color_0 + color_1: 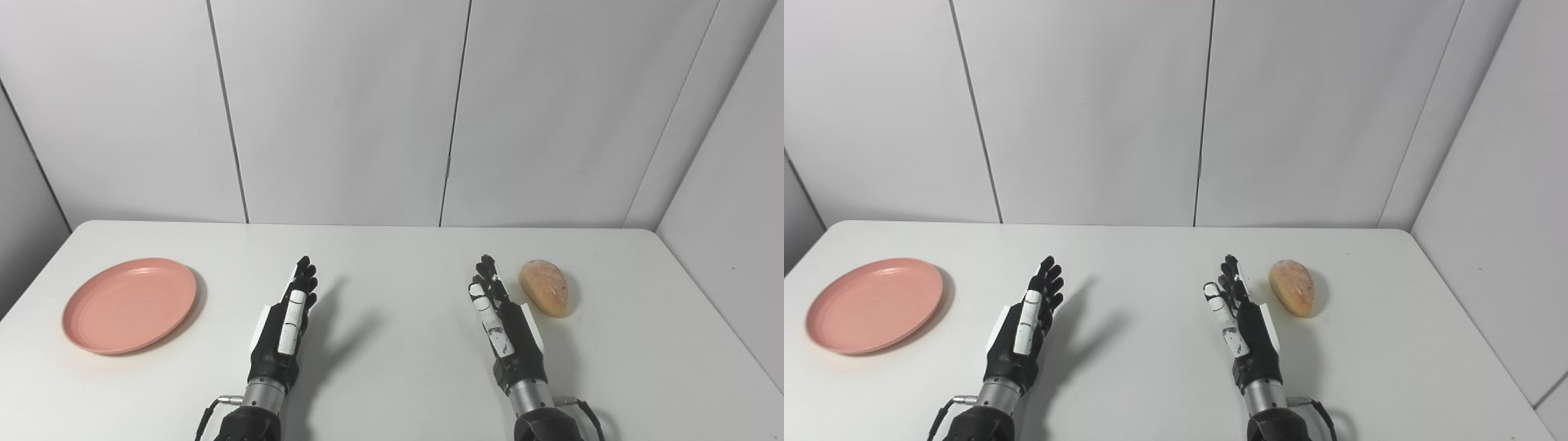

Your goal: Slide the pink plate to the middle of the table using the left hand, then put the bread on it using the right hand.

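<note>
Looking across the white table, you had nothing of the task done at this moment. The pink plate sat at the far left side, near the table's left edge and well apart from the middle. It was empty and lay flat. The bread roll, an oval golden-brown loaf, rested on the right half of the table, not on the plate.

Your left hand hovered or rested over the table between the plate and the centre, released, fingers extended forward and holding nothing; it was not touching the plate. Your right hand lay just beside the bread, to its left, likewise released with fingers straight and nothing in its grasp. A narrow gap showed between it and the loaf.

Judgement: both steps remained. First you needed the left hand to reach left to the plate's rim and slide it toward the centre; only then would the right hand take the bread and set it down on the plate.

No brand, label or readable writing appeared on the plate, bread, hands, table or the grey wall panels.
</note>
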Tool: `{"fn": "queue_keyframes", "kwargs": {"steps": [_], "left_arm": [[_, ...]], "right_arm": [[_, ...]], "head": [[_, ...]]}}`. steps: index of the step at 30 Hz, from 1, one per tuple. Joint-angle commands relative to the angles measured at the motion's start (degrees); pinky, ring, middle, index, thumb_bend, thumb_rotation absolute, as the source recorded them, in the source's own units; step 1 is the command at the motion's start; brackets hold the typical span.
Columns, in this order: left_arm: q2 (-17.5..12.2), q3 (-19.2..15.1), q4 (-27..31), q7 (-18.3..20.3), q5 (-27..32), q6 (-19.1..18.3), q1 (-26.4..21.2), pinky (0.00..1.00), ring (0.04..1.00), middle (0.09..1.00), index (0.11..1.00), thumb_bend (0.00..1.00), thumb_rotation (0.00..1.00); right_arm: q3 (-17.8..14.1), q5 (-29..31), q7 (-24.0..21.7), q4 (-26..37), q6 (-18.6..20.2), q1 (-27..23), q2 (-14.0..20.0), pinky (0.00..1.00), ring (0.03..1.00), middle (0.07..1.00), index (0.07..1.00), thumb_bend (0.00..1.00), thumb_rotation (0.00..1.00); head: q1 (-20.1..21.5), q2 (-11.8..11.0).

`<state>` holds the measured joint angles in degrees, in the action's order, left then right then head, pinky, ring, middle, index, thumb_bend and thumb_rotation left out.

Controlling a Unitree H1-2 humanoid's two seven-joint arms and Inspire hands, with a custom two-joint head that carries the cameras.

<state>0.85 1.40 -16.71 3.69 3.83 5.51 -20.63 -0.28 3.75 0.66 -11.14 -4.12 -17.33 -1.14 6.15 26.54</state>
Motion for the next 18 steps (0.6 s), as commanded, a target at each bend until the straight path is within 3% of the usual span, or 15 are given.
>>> {"fn": "queue_keyframes", "kwargs": {"steps": [1, 18], "left_arm": [[0.39, -0.02, 1.74, 0.60, 0.61, 0.97, -1.72, 1.00, 1.000, 1.000, 1.000, 0.75, 1.00], [0.49, -0.10, 1.44, 0.50, 1.00, 1.14, -1.92, 1.00, 1.000, 1.000, 1.000, 0.75, 1.00]], "right_arm": [[0.04, 0.05, -0.82, 1.18, -1.20, -1.59, 0.29, 1.00, 1.000, 1.000, 1.000, 0.61, 0.81], [-0.11, 0.17, -0.94, 0.13, -1.79, -1.81, 0.48, 1.00, 1.000, 1.000, 1.000, 0.62, 0.83]], "head": [[0.02, 0.02], [0.03, 0.00]]}}
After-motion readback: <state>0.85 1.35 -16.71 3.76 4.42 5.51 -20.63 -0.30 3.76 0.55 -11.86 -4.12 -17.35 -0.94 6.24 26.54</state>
